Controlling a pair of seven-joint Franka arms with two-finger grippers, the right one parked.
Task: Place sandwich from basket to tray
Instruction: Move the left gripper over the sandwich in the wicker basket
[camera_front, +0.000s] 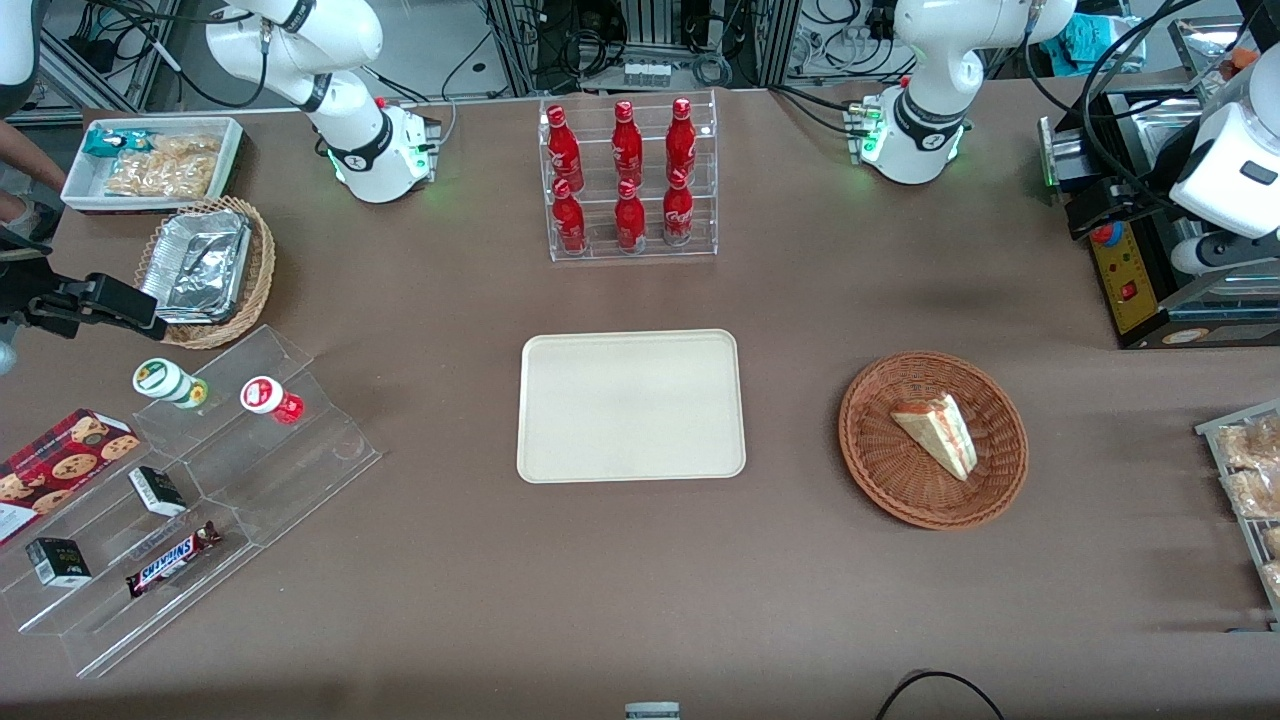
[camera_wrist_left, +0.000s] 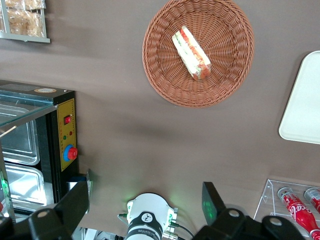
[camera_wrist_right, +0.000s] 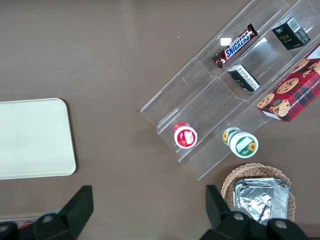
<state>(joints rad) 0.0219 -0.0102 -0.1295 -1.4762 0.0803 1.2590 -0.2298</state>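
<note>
The sandwich, a pale triangular wedge with red and green filling, lies in the round reddish-brown basket. The cream tray lies flat beside the basket, toward the parked arm's end, with nothing on it. My left gripper is open, its two black fingers spread wide with nothing between them. It hangs high above the table, well apart from the basket, near the black appliance. In the front view it shows beside the arm's white wrist.
A clear rack of red cola bottles stands farther from the front camera than the tray. A black appliance and a wire rack of baked goods sit at the working arm's end. A stepped acrylic shelf and a foil-filled tan basket sit at the parked arm's end.
</note>
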